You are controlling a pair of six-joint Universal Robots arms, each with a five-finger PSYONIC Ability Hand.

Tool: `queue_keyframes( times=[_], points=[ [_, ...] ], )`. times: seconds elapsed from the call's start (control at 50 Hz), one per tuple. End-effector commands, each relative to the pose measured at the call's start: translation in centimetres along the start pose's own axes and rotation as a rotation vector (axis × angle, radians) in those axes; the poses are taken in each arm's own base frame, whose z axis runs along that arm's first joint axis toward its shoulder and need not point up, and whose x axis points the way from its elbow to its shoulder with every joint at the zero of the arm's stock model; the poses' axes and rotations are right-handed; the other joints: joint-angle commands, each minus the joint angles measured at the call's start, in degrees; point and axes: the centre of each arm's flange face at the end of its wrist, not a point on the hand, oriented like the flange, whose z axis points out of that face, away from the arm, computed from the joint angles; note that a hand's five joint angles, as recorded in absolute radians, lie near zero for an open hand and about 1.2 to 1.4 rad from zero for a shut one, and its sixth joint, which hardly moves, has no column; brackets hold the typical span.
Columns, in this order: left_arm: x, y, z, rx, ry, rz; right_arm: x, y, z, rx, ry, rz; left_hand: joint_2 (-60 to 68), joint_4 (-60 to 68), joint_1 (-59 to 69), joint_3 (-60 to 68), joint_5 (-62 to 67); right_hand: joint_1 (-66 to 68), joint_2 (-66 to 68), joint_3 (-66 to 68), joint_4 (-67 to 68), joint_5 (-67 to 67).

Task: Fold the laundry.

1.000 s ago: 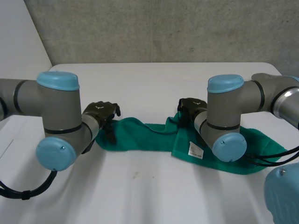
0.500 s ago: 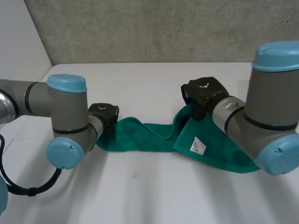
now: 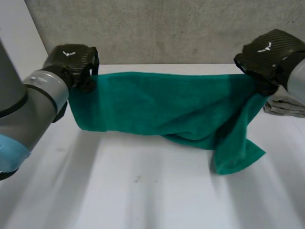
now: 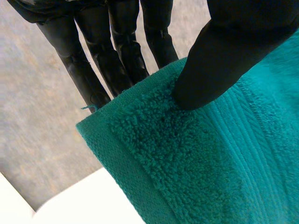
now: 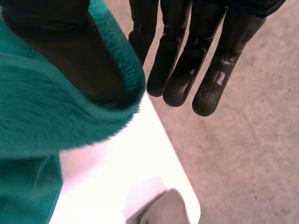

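The left hand and right hand each pinch 1 top corner of the green towel, stretched out above the table's middle. No fold looks made yet; all folding remains.

Room is offered by the bare near table under the raised green towel; the right side is blocked by its hanging corner and a grey cloth (beside the right hand).
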Motion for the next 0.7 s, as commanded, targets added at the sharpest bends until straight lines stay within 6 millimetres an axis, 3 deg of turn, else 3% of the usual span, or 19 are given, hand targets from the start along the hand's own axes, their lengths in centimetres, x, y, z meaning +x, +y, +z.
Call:
queue_keyframes(
  times=[0.02,0.12,0.14,0.2,0.26,0.3,0.34,0.36,0.4,0.46,0.5,0.56,0.6,0.68,0.7],
  points=[
    [0.1,1.6,0.0,0.01,0.005,0.132,-1.5,2.6,1.1,-0.123,-0.095,-0.008,11.5,11.3,14.9,12.0,14.5,23.6,12.9,12.5,12.1,13.4],
    [0.9,4.7,2.0,-0.057,0.022,0.234,-3.1,4.2,4.0,-0.159,-0.139,0.003,11.5,11.3,14.9,12.0,14.5,23.6,12.9,12.5,12.1,13.4],
    [0.9,5.3,2.5,-0.065,0.023,0.245,-3.2,4.4,5.3,-0.14,-0.121,0.009,11.5,11.3,14.9,12.0,14.5,23.6,12.9,12.5,12.1,13.4],
    [1.1,5.4,4.9,-0.02,0.006,0.28,-3.2,4.7,7.9,-0.094,-0.069,0.005,11.5,11.3,14.9,12.0,14.5,23.6,12.9,12.5,12.1,13.4],
    [1.0,3.9,7.5,0.09,-0.032,0.29,-2.5,4.3,9.9,-0.033,0.006,-0.003,11.5,11.3,14.9,12.0,14.5,23.6,12.9,12.5,12.1,13.4],
    [0.5,2.3,8.7,0.164,-0.065,0.286,-0.9,3.2,11.7,0.047,0.119,-0.012,11.5,11.3,14.9,12.0,14.5,23.6,12.9,12.5,12.1,13.4],
    [-0.1,-0.9,10.1,0.296,-0.117,0.275,0.6,2.1,12.6,0.109,0.212,-0.016,11.5,11.3,14.9,12.0,14.5,23.6,12.9,12.5,12.1,13.4],
    [-0.4,-2.1,10.3,0.342,-0.133,0.271,2.4,0.6,13.1,0.183,0.315,-0.018,11.5,11.3,14.9,12.0,14.5,23.6,12.9,12.5,12.1,13.4],
    [-1.1,-5.5,10.7,0.475,-0.184,0.255,4.1,-1.0,13.1,0.266,0.413,-0.02,11.5,11.3,14.9,12.0,14.5,23.6,12.9,12.5,12.1,13.4],
    [-2.0,-8.9,10.3,0.622,-0.243,0.232,6.6,-3.7,12.3,0.41,0.554,-0.024,11.5,11.3,14.9,12.0,14.5,23.6,12.9,12.5,12.1,13.4],
    [-1.8,-9.4,10.2,0.654,-0.249,0.227,7.4,-4.8,11.5,0.458,0.599,-0.028,11.5,11.3,14.9,12.0,14.5,23.6,12.9,12.5,12.1,13.4],
    [-1.8,-9.5,9.5,0.657,-0.245,0.225,7.9,-6.0,9.6,0.489,0.615,-0.029,11.5,11.3,14.9,12.0,14.5,23.6,12.9,12.5,12.1,13.4],
    [-1.9,-9.2,8.6,0.632,-0.237,0.227,6.8,-5.5,9.0,0.462,0.559,-0.033,11.5,11.3,14.9,12.0,14.5,23.6,12.9,12.5,12.1,13.4],
    [-1.9,-5.6,7.0,0.507,-0.199,0.247,3.8,-3.2,7.8,0.369,0.4,-0.042,11.5,11.3,14.9,12.0,14.5,23.6,12.9,12.5,12.1,13.4],
    [-1.9,-3.5,6.3,0.44,-0.184,0.255,3.3,-2.8,7.5,0.354,0.374,-0.043,11.5,11.3,14.9,12.0,14.5,23.6,12.9,12.5,12.1,13.4]
  ],
)
